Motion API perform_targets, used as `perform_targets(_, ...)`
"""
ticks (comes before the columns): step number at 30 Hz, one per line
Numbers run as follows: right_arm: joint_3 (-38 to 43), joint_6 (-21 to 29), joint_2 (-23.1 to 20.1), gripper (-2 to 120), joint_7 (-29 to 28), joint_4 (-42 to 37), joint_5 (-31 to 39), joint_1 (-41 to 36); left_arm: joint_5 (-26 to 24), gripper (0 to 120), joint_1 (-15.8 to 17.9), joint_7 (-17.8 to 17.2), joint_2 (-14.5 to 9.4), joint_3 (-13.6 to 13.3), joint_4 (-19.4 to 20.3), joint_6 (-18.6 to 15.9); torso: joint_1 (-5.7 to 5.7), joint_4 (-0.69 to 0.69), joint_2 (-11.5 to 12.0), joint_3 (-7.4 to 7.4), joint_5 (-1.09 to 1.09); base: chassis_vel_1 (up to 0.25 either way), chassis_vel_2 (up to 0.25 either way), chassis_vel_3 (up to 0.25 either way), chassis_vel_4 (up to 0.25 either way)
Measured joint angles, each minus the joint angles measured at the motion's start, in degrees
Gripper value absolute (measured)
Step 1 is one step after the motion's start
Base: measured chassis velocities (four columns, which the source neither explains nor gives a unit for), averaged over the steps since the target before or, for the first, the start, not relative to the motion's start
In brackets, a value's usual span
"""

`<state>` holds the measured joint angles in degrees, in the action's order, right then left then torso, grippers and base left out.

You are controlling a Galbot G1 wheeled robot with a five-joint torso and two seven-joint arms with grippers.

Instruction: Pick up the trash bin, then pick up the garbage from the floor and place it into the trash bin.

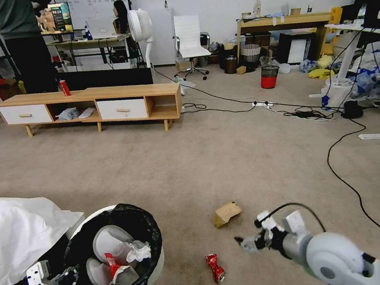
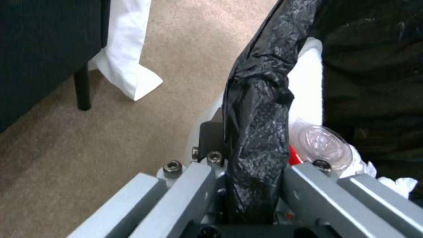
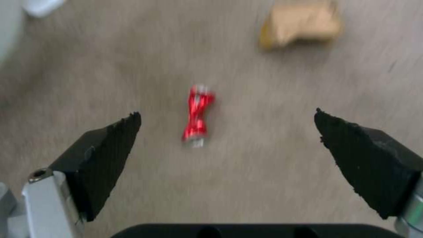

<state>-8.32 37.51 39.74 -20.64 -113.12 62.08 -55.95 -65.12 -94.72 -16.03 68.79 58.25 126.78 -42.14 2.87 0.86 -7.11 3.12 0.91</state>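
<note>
Right gripper jaws: spread wide; in the right wrist view the two black pads (image 3: 110,155) stand far apart with the crushed red can on the carpet between them.
Right gripper (image 1: 246,243): at five o'clock in the head view, above the carpet, its arm reaching in from the lower right corner, tips pointing toward nine o'clock.
Crushed red can (image 1: 215,268): lying flat on the carpet just beside the right gripper, at its seven o'clock, apart from the pads.
Crumpled brown paper bag (image 1: 226,213): on the carpet at eleven o'clock from the right gripper, near it but untouched.
Left gripper jaws: pinching the bin's rim, black liner bunched between them in the left wrist view.
Left gripper (image 1: 67,275): at seven o'clock in the head view, at the bin's nine o'clock edge.
Trash bin (image 1: 157,267): white, round, at six to seven o'clock, lined with a black bag (image 2: 255,132); white tissue (image 1: 138,250) and a red-white wrapper (image 1: 113,267) lie inside.
Surface: beige carpet (image 1: 201,159), black cables (image 1: 342,179) trailing at three o'clock.
Room: low wooden TV bench (image 1: 93,106) at eleven o'clock with an upright red can (image 1: 64,87) on top; red-and-black mesh wastebasket (image 1: 269,77) at one o'clock.
</note>
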Motion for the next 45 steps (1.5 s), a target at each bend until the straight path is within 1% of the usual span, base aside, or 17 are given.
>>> perform_targets(3,-2.0,0.6,1.7,100,-0.2,2.7,1.2,0.7,0.3,1,0.1,0.0,0.1,-0.1,-0.2,0.0,0.0,0.01,0.0,0.0,0.0,0.0,0.0,0.0,0.0)
perform_targets(4,-3.5,0.8,3.4,100,-0.4,4.9,1.6,1.4,0.4,1,0.1,0.1,0.2,-0.2,-0.3,0.0,0.0,0.01,0.0,0.0,0.0,0.0,0.0,0.0,0.0)
perform_targets(5,-3.5,0.8,3.4,100,-0.4,4.9,1.6,1.4,0.4,1,0.1,0.1,0.2,-0.2,-0.3,0.0,0.0,0.01,0.0,0.0,0.0,0.0,0.0,0.0,0.0)
perform_targets(7,-5.7,0.9,6.3,100,-0.4,8.3,1.9,2.5,0.6,1,0.1,0.1,0.4,-0.2,-0.6,0.0,0.0,0.0,0.0,0.0,0.0,0.0,0.0,0.0,0.0)
perform_targets(8,-5.7,0.9,6.3,100,-0.4,8.3,1.9,2.5,0.6,1,0.1,0.1,0.4,-0.2,-0.6,0.0,0.0,0.0,0.0,0.0,0.0,0.0,0.0,0.0,0.0)
perform_targets(11,-8.4,0.9,9.5,100,-0.3,13.3,1.8,3.9,0.8,1,0.0,0.2,0.5,-0.1,-0.8,0.0,0.0,0.0,0.0,0.0,0.0,0.0,0.0,0.0,0.0)
perform_targets(14,-9.2,0.8,10.1,100,-0.2,14.6,1.7,4.3,0.8,1,0.0,0.2,0.5,0.0,-0.8,0.0,0.0,0.0,0.0,0.0,0.0,0.0,0.0,0.0,0.0)
perform_targets(21,-12.9,-1.2,15.9,100,0.2,26.2,0.1,10.9,0.8,1,0.1,0.4,0.6,0.2,-0.8,0.0,0.0,-0.01,0.0,0.0,0.0,0.0,0.0,0.0,0.0)
perform_targets(25,-13.9,-1.8,17.5,100,0.6,29.1,-0.7,12.7,0.8,1,0.1,0.4,0.6,0.2,-0.9,0.0,0.0,0.02,0.0,0.0,0.0,0.0,0.0,0.0,0.0)
perform_targets(28,-16.1,-2.7,20.7,100,1.9,33.8,-1.9,16.1,0.9,1,0.2,0.4,0.7,0.2,-1.2,0.0,0.0,0.0,0.0,0.0,0.02,0.0,0.0,0.0,0.0)
perform_targets(31,-16.5,-3.0,21.9,100,2.3,35.2,-2.5,16.8,0.9,1,0.3,0.4,0.8,0.2,-1.2,0.0,0.0,-0.01,0.0,0.0,0.0,0.0,0.0,0.0,0.0)
perform_targets(33,-17.7,-3.4,25.6,100,3.1,38.8,-3.3,18.0,0.9,1,0.3,0.5,0.8,0.2,-1.2,0.0,0.0,0.0,0.0,-0.01,0.01,0.0,0.0,0.0,0.0)
perform_targets(34,-17.7,-3.4,25.6,100,3.1,38.8,-3.3,18.0,0.9,1,0.3,0.5,0.8,0.2,-1.2,0.0,0.0,0.0,0.0,-0.01,0.01,0.0,0.0,0.0,0.0)
perform_targets(37,-19.2,-4.8,30.2,100,4.6,44.4,-5.5,18.7,0.9,1,0.5,0.5,0.8,0.2,-1.4,0.0,0.0,0.0,0.0,0.0,0.01,0.0,0.0,0.0,0.0)
perform_targets(38,-19.2,-4.8,30.2,100,4.6,44.4,-5.5,18.7,0.9,1,0.5,0.5,0.8,0.2,-1.4,0.0,0.0,0.0,0.0,0.0,0.01,0.0,0.0,0.0,0.0)
perform_targets(41,-20.2,-5.6,33.5,100,5.7,49.3,-7.1,19.2,0.9,1,0.5,0.6,0.8,0.2,-1.5,0.0,0.0,-0.01,0.0,0.0,0.01,0.0,0.0,0.0,0.0)
perform_targets(45,-20.8,-6.6,35.1,100,6.9,52.9,-8.5,19.4,0.9,1,0.5,0.7,0.7,0.2,-1.6,0.0,0.0,0.0,0.0,0.0,0.0,0.0,0.0,0.0,0.0)
